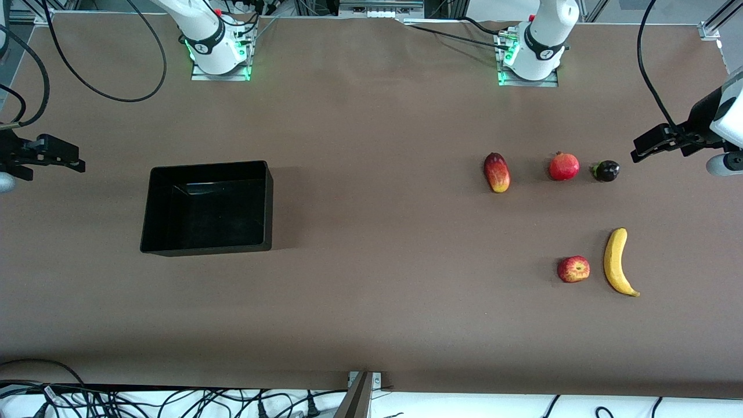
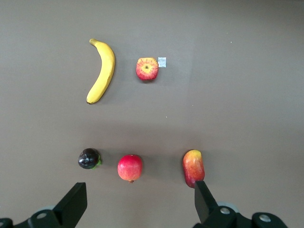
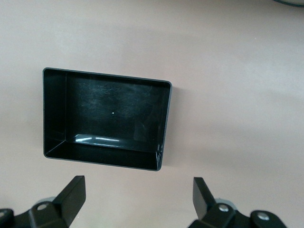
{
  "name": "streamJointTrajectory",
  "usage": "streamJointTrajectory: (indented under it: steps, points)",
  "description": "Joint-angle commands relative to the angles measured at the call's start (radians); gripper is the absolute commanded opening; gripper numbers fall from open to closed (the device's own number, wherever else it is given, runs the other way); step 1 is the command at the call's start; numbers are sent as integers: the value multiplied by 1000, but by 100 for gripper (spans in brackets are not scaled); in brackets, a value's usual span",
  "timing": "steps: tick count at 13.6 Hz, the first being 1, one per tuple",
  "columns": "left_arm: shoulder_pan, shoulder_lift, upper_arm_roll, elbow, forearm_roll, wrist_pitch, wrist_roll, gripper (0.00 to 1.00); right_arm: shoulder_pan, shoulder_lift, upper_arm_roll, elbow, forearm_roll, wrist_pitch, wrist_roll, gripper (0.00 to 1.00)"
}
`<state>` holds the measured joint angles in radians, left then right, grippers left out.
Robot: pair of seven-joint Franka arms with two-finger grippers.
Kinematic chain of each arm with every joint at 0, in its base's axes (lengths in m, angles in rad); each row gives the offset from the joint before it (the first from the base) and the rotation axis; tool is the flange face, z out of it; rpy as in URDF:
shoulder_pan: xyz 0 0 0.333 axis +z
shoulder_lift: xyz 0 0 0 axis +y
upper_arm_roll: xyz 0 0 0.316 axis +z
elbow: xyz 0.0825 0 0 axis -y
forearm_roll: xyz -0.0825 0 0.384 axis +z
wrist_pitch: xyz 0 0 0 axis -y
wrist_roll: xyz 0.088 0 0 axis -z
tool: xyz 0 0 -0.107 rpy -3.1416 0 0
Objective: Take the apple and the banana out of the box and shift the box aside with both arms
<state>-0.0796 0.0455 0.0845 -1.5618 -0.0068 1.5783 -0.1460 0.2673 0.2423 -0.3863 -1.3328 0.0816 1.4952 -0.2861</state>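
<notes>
Front view: brown table point(image 1: 371, 325), cables point(image 1: 174, 400).

Even, fairly bright overhead light covers the brown surface point(image 1: 371, 302), and the front view is sharp edge to edge. Shadows are soft and short: a faint one spreads from the box point(image 1: 207, 208) toward the left arm's end, small ones beside the mango point(image 1: 497, 172) and apple point(image 1: 573, 269). A pale streak of glare lies on the box's glossy floor. The right wrist view renders the surface washed-out and pinkish, the left wrist view darker
</notes>
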Motion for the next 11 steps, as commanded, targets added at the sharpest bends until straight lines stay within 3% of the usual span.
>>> streamJointTrajectory:
  steps: [1, 4, 6, 8, 10, 11]
  points:
    - [12, -23, -17, -21, 16, -3, -1, 100, 10, 9, 0, 35, -10, -53, -12, 100]
    - [12, -18, -17, -21, 11, 0, -3, 100, 58, -36, 3, -14, -23, -41, -7, 100]
    - [12, -18, -17, -20, 11, 0, -21, 100, -53, -86, 102, -49, -46, -29, 18, 100]
    - [12, -18, -17, -20, 10, 0, -32, 100, -207, -125, 240, -103, -52, -6, 18, 100]
    - [12, -18, -17, -20, 10, 0, -32, 100, -362, -259, 380, -289, -65, 110, 16, 100]
    - [12, -16, -17, -20, 10, 2, -32, 100, -400, -294, 409, -336, -80, 128, 15, 100]
